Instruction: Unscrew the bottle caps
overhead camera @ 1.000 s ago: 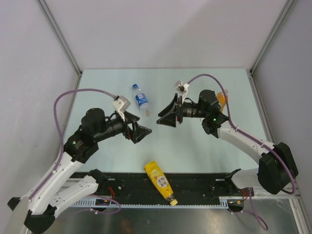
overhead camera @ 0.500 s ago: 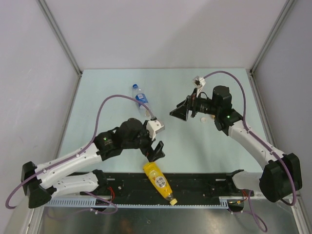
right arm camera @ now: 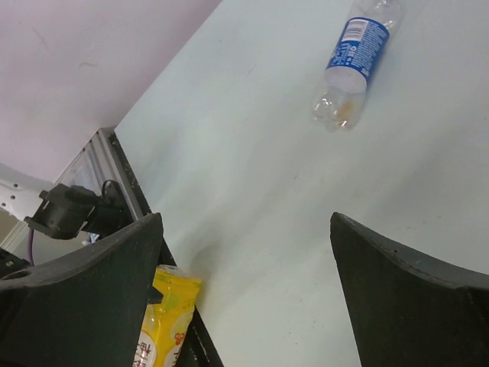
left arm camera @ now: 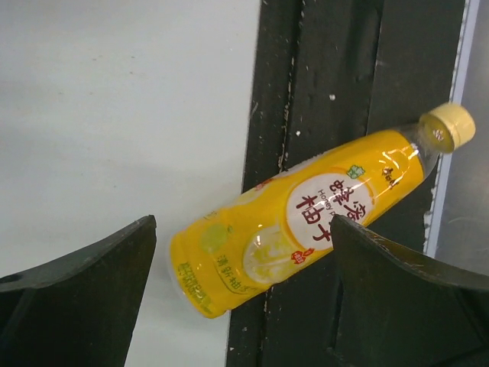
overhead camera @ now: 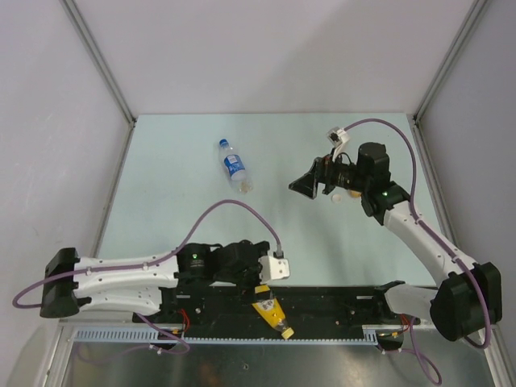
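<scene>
Left gripper (left arm camera: 243,225) has dropped from mid-table to the near edge and now sits over the yellow plastic bottle (left arm camera: 298,222); right gripper also moved sideways and opened wider. Clear plastic bottle with blue label (overhead camera: 234,165) lies on the pale green table (overhead camera: 161,201) toward the back, its small blue screw cap (overhead camera: 222,144) on and pointing away. The yellow plastic bottle lies across the table edge and the black rail (left arm camera: 321,76) with its yellow round cap (left arm camera: 449,126) on. Left fingers are spread wide either side of it, not touching. Right gripper (right arm camera: 246,218) hangs wide open and empty, right of centre. Orange bottle (overhead camera: 353,193) is mostly hidden under the right arm.
</scene>
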### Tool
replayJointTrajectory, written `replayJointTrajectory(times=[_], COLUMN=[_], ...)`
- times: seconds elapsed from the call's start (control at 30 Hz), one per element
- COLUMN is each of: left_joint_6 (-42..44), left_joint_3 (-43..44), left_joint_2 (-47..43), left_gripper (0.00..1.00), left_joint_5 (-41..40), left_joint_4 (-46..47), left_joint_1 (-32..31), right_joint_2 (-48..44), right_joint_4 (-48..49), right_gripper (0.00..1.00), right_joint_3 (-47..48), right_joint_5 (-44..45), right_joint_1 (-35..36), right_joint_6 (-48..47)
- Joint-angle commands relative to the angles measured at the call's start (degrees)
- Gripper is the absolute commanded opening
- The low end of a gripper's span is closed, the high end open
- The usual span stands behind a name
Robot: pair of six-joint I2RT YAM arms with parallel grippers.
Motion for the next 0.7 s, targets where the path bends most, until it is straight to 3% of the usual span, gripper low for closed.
replayJointTrajectory(times=[0.0,0.2,0.5,0.67], left_joint_6=[6.8,8.2,8.5,8.3], left_joint_3=[-0.9,-1.2,-1.0,0.2], left_joint_2=[1.9,7.2,12.7,18.0], left_gripper=[1.00,0.99,1.00,0.99], left_joint_5=[-2.3,-4.6,-1.3,-5.2], left_joint_4=[0.9,1.2,1.2,1.5], left_joint_1=[-3.2,-6.1,-7.5,-7.5], right_joint_2=[-2.4,-2.7,-3.0,-2.8], right_joint_4=[-2.6,-4.1,-5.0,-5.1], right_gripper=[0.95,0.96,0.96,0.96], right_joint_3=[2.2,2.2,2.2,2.3], right_joint_5=[1.7,1.6,1.8,1.9], right_joint_1=[-0.7,-1.0,-1.1,-1.2], right_joint_6=[-1.5,-2.1,-2.9,-3.0])
